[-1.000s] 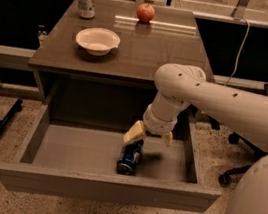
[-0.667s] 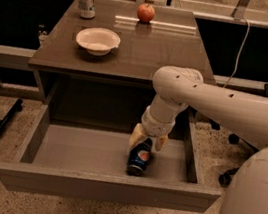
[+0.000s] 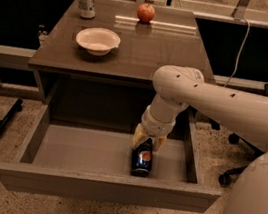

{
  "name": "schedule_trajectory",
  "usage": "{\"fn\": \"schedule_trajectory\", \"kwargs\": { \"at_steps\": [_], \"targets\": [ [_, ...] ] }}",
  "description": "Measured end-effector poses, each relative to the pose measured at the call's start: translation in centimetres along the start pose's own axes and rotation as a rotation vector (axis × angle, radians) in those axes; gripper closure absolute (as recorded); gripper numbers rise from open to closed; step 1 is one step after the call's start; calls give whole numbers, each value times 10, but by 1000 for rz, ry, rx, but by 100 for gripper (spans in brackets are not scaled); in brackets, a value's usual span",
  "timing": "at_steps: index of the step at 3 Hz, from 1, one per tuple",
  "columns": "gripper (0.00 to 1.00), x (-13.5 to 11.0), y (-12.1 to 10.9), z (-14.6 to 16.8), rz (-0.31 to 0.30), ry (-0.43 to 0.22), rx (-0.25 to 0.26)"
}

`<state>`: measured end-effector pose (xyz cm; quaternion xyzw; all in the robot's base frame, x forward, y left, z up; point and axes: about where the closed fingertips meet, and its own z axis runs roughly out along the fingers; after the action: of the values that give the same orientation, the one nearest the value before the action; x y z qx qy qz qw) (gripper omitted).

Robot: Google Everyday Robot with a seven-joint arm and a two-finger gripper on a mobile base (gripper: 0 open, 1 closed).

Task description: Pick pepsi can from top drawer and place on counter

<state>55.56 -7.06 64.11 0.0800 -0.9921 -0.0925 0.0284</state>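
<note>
The pepsi can (image 3: pixel 141 162), blue with a round red-white-blue logo, lies on its side inside the open top drawer (image 3: pixel 81 151), right of its middle. My gripper (image 3: pixel 146 142) comes down from the white arm at the right and its yellowish fingers (image 3: pixel 140 135) are closed on the can's far end. The can's bottom is at or just above the drawer floor; I cannot tell which. The counter (image 3: pixel 149 45) is the glossy brown-grey tabletop behind and above the drawer.
On the counter are a white bowl (image 3: pixel 98 40) at front left, a silver-green can (image 3: pixel 86 1) at back left and a red apple (image 3: pixel 146 12) at the back. The drawer's front wall (image 3: pixel 106 188) rises before the can. An office chair base (image 3: pixel 229 175) stands at the right.
The can lay tilted on the drawer floor beside the gripper; now the gripper has closed on its far end and the can still lies on its side, shifted slightly right.
</note>
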Motion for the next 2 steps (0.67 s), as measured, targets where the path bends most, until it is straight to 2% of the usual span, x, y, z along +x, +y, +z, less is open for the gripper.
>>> {"fn": "schedule_trajectory", "kwargs": {
  "at_steps": [1,2],
  "targets": [
    [100,2,2,1,2,3,-4],
    [100,5,2,0,7,1,-15]
  ]
}}
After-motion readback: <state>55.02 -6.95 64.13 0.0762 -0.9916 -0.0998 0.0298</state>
